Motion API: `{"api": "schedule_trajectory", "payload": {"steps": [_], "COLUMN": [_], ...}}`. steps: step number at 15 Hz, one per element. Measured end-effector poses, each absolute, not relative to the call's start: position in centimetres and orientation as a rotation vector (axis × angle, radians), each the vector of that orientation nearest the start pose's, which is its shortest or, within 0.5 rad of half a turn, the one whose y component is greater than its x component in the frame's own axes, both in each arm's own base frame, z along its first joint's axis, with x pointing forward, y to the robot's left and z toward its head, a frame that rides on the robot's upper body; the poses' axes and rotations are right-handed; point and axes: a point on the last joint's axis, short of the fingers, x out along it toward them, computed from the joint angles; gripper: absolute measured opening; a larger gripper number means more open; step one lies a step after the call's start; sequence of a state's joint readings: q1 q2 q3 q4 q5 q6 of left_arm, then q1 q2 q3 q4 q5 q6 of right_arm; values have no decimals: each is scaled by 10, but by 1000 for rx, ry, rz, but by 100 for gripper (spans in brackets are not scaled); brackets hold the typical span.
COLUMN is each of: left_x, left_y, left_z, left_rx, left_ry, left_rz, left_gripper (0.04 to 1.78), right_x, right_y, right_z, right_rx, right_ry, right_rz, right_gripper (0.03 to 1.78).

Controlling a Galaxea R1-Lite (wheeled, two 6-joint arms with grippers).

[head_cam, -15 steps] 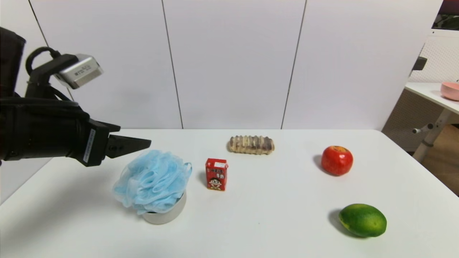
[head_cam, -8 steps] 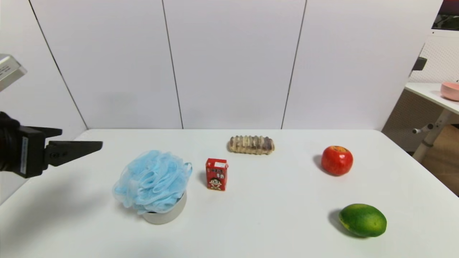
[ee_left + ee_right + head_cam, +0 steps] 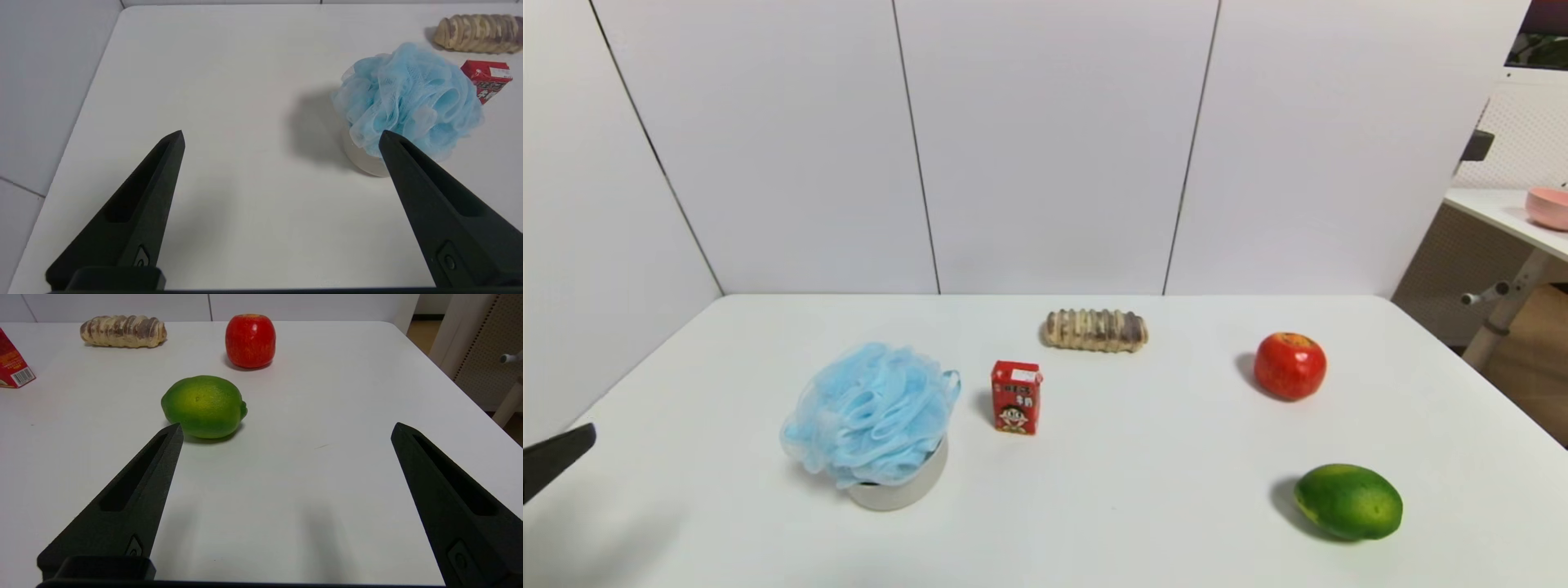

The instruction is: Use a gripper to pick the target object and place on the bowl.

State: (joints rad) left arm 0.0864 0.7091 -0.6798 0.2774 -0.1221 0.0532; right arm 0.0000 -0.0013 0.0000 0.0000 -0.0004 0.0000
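The light-blue mesh bath pouf point(image 3: 870, 415) rests on top of the grey-white bowl point(image 3: 907, 488) at the table's left side; both also show in the left wrist view, the pouf point(image 3: 410, 98) above the bowl point(image 3: 361, 159). My left gripper point(image 3: 282, 136) is open and empty, pulled back well to the left of the bowl; only one black fingertip point(image 3: 556, 459) shows at the head view's left edge. My right gripper point(image 3: 286, 428) is open and empty, parked low over the table's right front, out of the head view.
A red carton point(image 3: 1016, 398) stands right of the bowl. A striped bread roll point(image 3: 1095, 330) lies at the back. A red apple point(image 3: 1290, 366) and a green lime point(image 3: 1349, 501) sit on the right. The table's left edge point(image 3: 645, 359) lies close to my left gripper.
My left arm has drawn back left from beside the pouf, almost leaving the head view. The pouf and bowl have not moved.
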Motion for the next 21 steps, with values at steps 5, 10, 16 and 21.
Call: {"api": "schedule_trajectory", "payload": {"steps": [5,10,16,21], "left_x": [-6,-19,-32,-30], "left_y": [-3,-4,-2,-1], "left_z": [192,188,155,100], "left_rx": [11,160,175,196], "left_ry": [108,-120,-85,-35], "left_rz": [-10,-52,-95,-80], "left_gripper": [169,169,170,170], "right_x": [-23,-23,-23,-23], "right_y": [0,0,0,0], "right_z": [75,75,75,75], "right_rx": [0,0,0,0], "right_ry": [-1,-1,-1,-1], "right_rz": [-1,-1,0,0], "right_gripper": [175,175,175,175]}}
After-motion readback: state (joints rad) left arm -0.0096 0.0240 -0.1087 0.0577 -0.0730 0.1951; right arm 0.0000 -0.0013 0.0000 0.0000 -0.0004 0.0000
